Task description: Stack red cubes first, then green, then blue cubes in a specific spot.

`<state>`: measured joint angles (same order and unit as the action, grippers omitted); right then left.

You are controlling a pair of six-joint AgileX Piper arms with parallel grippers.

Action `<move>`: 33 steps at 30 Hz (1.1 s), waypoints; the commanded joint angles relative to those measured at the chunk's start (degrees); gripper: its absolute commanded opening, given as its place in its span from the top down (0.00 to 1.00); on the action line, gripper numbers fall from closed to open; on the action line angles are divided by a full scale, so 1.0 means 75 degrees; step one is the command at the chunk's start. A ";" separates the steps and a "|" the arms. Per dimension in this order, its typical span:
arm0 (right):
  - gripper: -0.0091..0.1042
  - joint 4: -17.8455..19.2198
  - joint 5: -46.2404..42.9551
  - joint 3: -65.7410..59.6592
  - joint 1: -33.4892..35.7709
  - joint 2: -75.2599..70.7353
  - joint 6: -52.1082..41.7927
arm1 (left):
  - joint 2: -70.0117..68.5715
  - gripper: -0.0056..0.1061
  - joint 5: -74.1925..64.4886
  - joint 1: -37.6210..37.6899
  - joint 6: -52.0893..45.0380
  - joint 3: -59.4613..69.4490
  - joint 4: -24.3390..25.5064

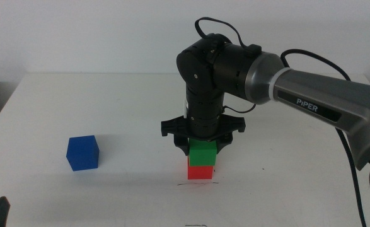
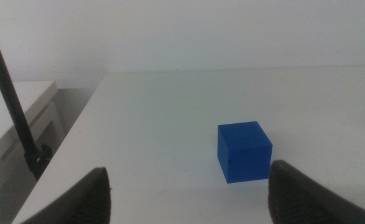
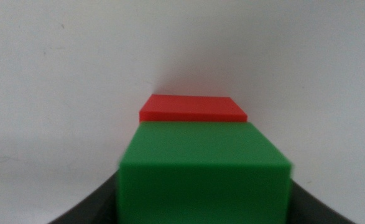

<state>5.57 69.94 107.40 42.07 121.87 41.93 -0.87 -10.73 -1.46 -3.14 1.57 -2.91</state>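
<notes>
green cube [image 1: 202, 151] under "piper" arm [image 1: 311, 104]

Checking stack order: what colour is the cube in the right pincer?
Green cube, clearest in the right wrist view.

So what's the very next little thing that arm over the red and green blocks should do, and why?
Probably open the right end effector and lift straight up. It grips the green block, which appears to sit on the red block at the marked line. The blue block waits near the left end effector.
</notes>
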 commanded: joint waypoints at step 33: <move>0.26 0.0283 0.0043 0.0214 -0.0263 -0.1485 -0.0540 | -0.0169 0.20 0.0640 0.0044 0.0081 -0.0002 -0.0031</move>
<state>5.85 69.77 107.40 40.99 115.72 39.28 -0.87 -10.73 -1.46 -3.14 1.57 -2.91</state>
